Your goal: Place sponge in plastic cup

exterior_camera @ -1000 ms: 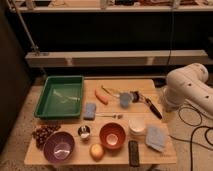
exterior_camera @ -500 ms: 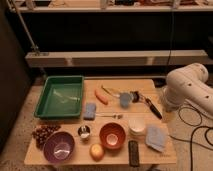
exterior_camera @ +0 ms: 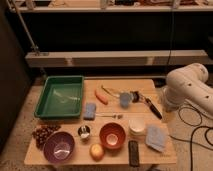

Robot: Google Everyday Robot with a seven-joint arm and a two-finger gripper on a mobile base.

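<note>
Warm overhead light covers the table (exterior_camera: 125, 86); item shadows are short and soft. Areas behind and left of it stay dim.

Darker blue sponge (exterior_camera: 90, 110) and light-blue plastic cup (exterior_camera: 125, 99) on a tan table (exterior_camera: 116, 83), with a green tray (exterior_camera: 44, 96), purple bowl (exterior_camera: 48, 143), orange bowl (exterior_camera: 103, 131), and white arm (exterior_camera: 187, 87) at right, its gripper hidden.

No movement to call in the last second: nothing on the table (exterior_camera: 145, 86) has shifted, and the white arm (exterior_camera: 187, 87) holds where it was at the right edge. The gripper is out of my view, jaws part open.
</note>
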